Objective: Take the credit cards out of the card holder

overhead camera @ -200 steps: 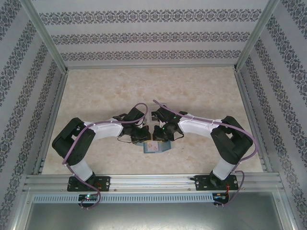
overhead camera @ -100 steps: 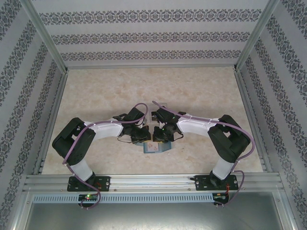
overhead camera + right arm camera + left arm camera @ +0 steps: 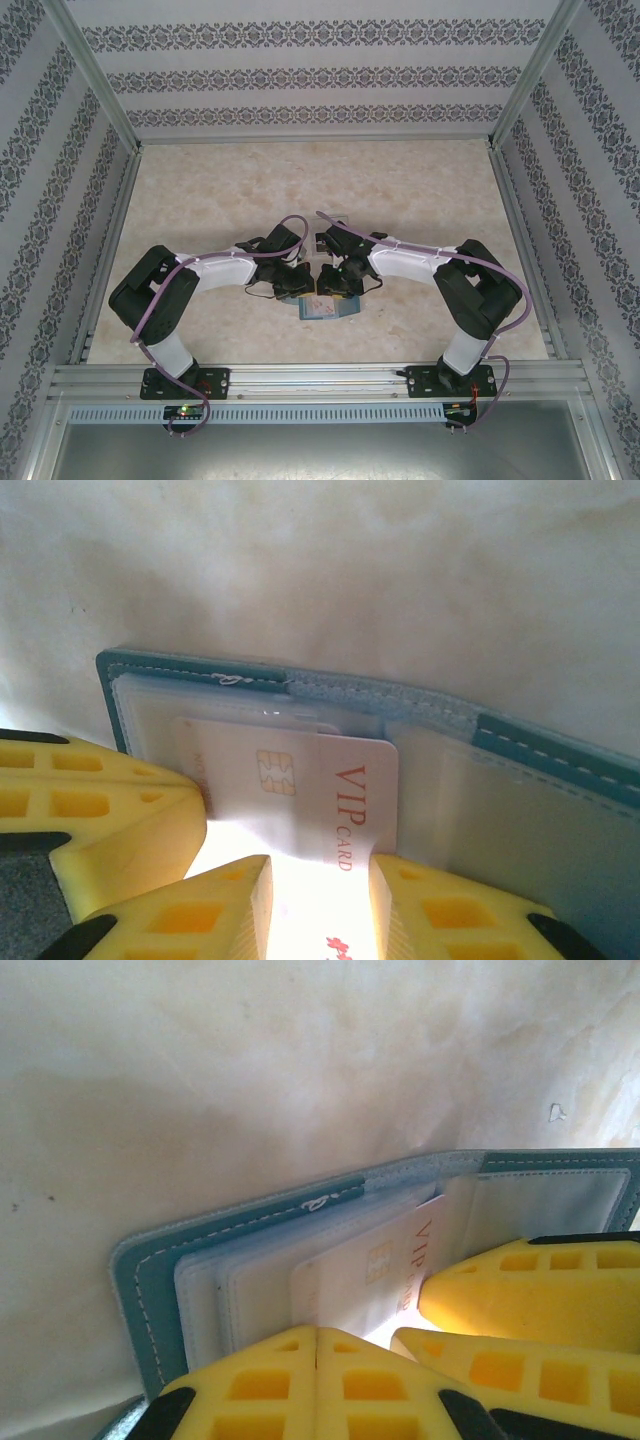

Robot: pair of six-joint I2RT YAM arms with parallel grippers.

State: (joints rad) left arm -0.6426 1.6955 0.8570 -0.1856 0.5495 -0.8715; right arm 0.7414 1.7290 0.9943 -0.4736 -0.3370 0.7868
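Fingers (image 3: 250,1385) of the left gripper (image 3: 316,1332) were pressed together, nothing seen between them, tips over the card holder's (image 3: 150,1290) pockets. The right gripper (image 3: 320,862) had its fingers (image 3: 445,910) a narrow way apart. They stood over the VIP card (image 3: 330,780) and gripped nothing that I could see.

- **Surface:** the table (image 3: 300,190) was beige and marble-patterned. The card holder (image 3: 325,310) lay open on it, teal rim with white stitching (image 3: 180,667) and pale translucent pockets inside.
- **Room:** patterned wallpaper (image 3: 320,75) lined three sides, with an aluminium rail (image 3: 320,380) nearer the camera than the card holder.
- **Card:** it was white, with a gold chip and red lettering (image 3: 370,1270). It lay on the holder's pockets, one end under a translucent sleeve and the other end bare.
- **Open room:** a clear box with something dark in it lay just beyond the card holder, with bare table to both sides of the holder. Both wrists crowded in directly above it, nearly touching one another.
- **Hidden or unclear:**
  - From above, the arms covered most of the holder, so that just its near part showed.
  - Glare washed out the card's near end between the right fingers.
  - I could not tell whether more cards sat in the other sleeves.
  - The holder's right half ran out of the right wrist view.
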